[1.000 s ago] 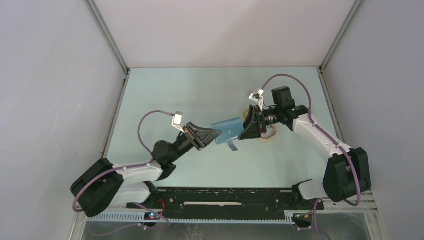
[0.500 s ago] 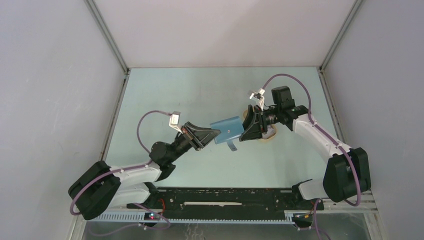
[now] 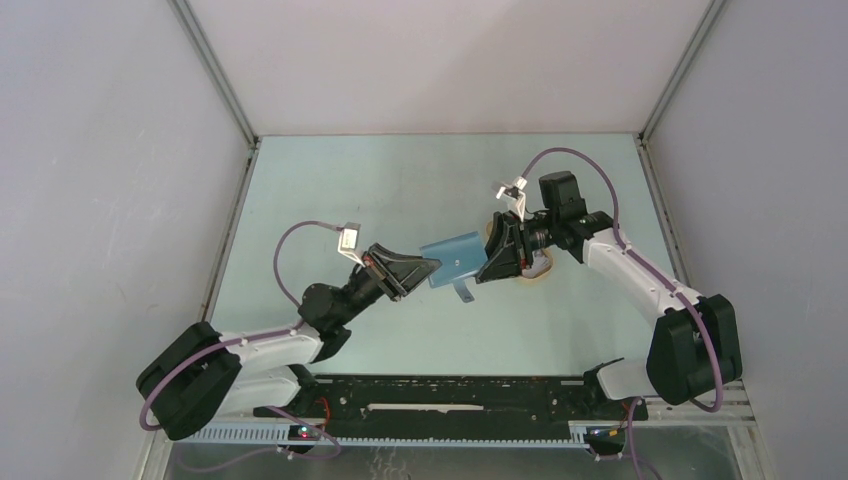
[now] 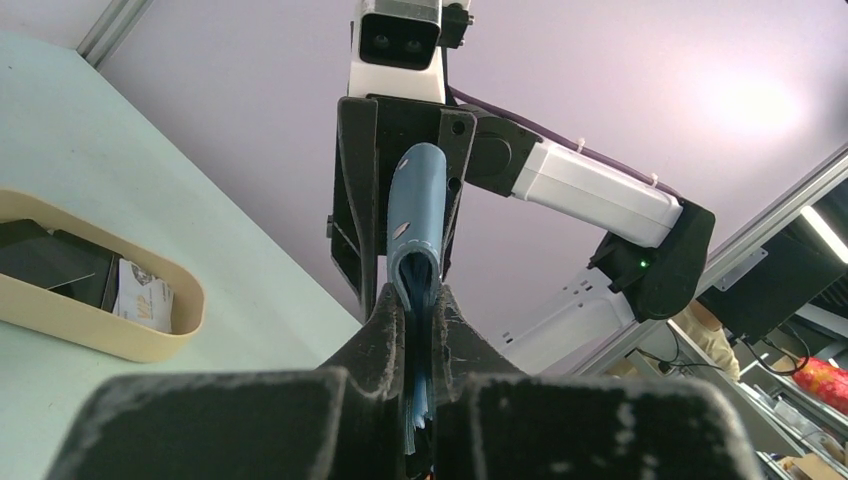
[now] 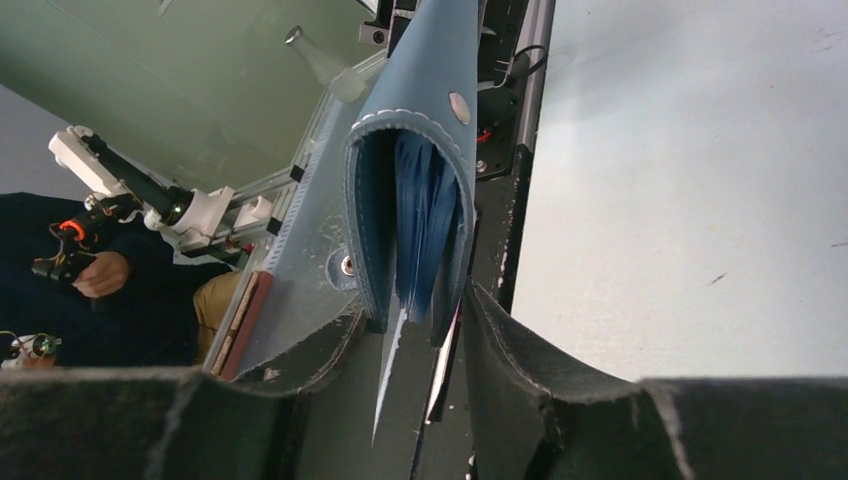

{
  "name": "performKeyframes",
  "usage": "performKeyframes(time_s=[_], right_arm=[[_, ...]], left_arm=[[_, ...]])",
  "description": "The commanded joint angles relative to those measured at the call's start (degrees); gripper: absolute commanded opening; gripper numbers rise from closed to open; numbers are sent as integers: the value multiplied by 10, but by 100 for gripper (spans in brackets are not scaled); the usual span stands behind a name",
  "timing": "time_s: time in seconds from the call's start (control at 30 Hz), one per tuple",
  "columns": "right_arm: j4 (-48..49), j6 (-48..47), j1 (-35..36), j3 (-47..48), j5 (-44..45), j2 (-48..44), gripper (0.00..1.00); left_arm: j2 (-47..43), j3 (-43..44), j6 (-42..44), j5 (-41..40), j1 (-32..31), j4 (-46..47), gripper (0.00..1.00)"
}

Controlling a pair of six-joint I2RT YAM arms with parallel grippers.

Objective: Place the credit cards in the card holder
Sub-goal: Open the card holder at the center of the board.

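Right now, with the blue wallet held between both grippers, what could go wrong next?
1. The left gripper pinches only one edge of the card holder, which hangs above the table; a slip could drop it.
2. The right gripper flanks the other end, whose folds gape only narrowly; a card may jam.
3. The credit cards lie in the beige tray; fetching one leaves a one-edge hold.

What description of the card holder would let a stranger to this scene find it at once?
On the green table, look where the two arms meet. The card holder is held above it by the left gripper, its other end inside the right gripper. It is the only blue thing; the tray nearby is beige.
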Motion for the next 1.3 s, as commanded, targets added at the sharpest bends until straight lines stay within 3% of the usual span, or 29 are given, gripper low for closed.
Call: performKeyframes(time_s=[0.0,0.17,0.63,0.77,0.87,0.93,1.13,1.27], right_arm=[[21,14,3,12,-29,-4,47],[22,16,6,12,-35,-6,49],[19,20,9,18,-48,-14,39],[16,19,11,20,-50,-10,31],[15,18,11,22,-49,-8,11],[13,16,10,21,-43,-6,1],[-18,-20,7,21,7,-1,0],[-101,-115,9,39,71,-2,0]], left_arm=[[-19,7,-5,0,-2,41,0],[-29,4,-4,-8,-3,42,0],[-15,14,0,-6,-10,42,0],[-8,16,1,-2,-11,42,0],[-4,15,2,-3,-11,42,1],[-3,13,4,-4,-11,41,8],[-22,-20,35,-27,-1,17,44],[-105,-34,83,-13,27,-115,72]])
